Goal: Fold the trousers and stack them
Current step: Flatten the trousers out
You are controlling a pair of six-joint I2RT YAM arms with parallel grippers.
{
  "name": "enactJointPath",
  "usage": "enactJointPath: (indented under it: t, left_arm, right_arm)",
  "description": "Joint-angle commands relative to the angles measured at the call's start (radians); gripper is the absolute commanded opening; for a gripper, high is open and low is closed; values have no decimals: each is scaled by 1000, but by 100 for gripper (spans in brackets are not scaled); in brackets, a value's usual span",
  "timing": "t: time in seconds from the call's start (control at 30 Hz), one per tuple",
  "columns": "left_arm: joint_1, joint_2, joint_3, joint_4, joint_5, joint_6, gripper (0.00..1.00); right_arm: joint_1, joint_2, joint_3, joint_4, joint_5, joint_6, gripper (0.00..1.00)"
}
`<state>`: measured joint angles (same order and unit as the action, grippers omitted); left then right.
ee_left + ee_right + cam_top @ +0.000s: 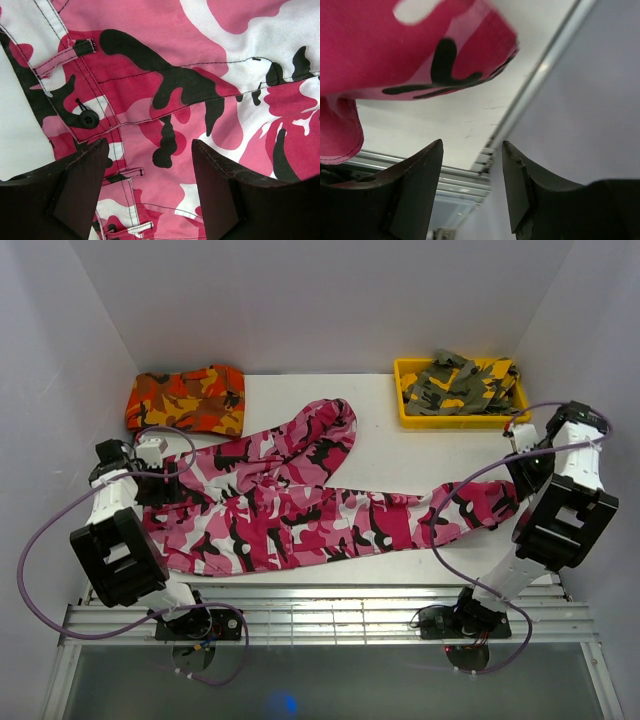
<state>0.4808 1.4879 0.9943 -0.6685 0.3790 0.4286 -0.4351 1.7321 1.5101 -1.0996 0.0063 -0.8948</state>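
Observation:
The trousers (300, 510), in pink, magenta, white and black camouflage, lie spread flat across the table with the waist at the left. One leg runs right and the other angles toward the back. My left gripper (163, 483) hovers over the waist end. In the left wrist view it (150, 145) stands open above the trousers (200, 60), near a button and belt loops, with nothing between the fingers. My right gripper (512, 480) is at the cuff of the right-hand leg. In the right wrist view it (472, 144) is open and empty, with the cuff (395, 45) just beyond its tips.
Folded orange-red camouflage trousers (185, 400) lie at the back left. A yellow bin (405, 412) at the back right holds olive-grey camouflage trousers (465, 385). White walls close in both sides, the right one next to my right gripper. Metal rails (330, 615) run along the table's near edge.

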Motion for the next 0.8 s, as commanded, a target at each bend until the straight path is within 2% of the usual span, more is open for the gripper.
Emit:
enactJointPath:
  t: [0.0, 0.17, 0.27, 0.4, 0.53, 0.7, 0.73, 0.77]
  left_arm:
    - [-1, -41, -16, 9, 41, 1, 78]
    - [-1, -23, 10, 3, 61, -2, 78]
    - [-1, -25, 17, -3, 66, -1, 78]
    - [-1, -32, 29, -11, 67, -2, 78]
    - [-1, -18, 52, -19, 67, -13, 78]
    - [-1, 15, 89, -37, 64, -19, 78]
    - [-1, 18, 93, -37, 58, -19, 79]
    - [-1, 20, 95, -37, 57, -21, 78]
  right_arm:
    - [-126, -9, -169, -65, -156, 14, 57]
    - [-205, -19, -301, 27, -377, 94, 62]
    - [-205, -22, -338, 136, -471, 232, 66]
    - [-203, -26, -375, 289, -520, 400, 68]
    - [-191, 38, -390, 421, -476, 528, 69]
    - [-137, 150, -369, 481, -289, 522, 66]
    - [-116, 173, -363, 491, -266, 511, 64]
    - [-105, 187, -355, 494, -215, 487, 54]
